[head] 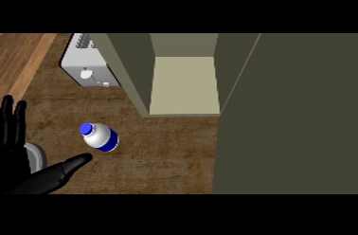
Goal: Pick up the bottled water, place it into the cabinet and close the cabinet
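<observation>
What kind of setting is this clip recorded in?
Most likely a kitchen counter: a wood-grain worktop carries a toaster-like grey appliance, an open olive cabinet and a bottled water.

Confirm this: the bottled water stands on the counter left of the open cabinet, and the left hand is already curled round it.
Not quite. The head view shows the bottled water on the counter left of the open cabinet, but the left hand is open beside it, not curled round it.
</observation>
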Robot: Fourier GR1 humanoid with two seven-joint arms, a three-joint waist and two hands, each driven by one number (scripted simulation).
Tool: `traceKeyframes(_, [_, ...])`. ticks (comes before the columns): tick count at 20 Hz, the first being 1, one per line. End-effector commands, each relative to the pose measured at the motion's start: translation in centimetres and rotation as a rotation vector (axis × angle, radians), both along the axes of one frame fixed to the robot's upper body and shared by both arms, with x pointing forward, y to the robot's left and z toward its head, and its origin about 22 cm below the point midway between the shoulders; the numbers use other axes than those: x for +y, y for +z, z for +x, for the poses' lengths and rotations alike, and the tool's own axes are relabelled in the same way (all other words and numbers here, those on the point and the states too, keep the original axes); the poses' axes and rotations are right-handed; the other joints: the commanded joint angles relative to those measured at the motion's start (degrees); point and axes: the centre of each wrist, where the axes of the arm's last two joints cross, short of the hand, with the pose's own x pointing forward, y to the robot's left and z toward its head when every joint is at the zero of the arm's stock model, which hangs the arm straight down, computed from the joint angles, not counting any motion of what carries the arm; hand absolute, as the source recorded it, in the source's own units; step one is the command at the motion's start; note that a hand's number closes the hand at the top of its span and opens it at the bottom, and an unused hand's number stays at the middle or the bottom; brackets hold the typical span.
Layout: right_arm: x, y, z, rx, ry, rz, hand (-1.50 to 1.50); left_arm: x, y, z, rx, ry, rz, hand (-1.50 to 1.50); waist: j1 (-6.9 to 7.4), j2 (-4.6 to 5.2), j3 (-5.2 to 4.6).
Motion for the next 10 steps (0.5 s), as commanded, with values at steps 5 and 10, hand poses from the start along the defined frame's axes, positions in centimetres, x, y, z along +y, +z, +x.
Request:
traceKeyframes(5, [-0.7, 1.1, -4.3, 0.050, 0.021, 0.018, -1.50, -2.6, 2.5, -4.3, 0.061, 0.067, -0.053, -1.50, 0.39, 0.01, 0.08])
traceKeyframes(10, [-0.2, 2.0, -6.0, 0.054, 0.027, 0.023, -1.50, -2.9, 0.4, -2.0, 0.109, 0.075, -0.049, -1.50, 0.03, 0.09, 0.04])
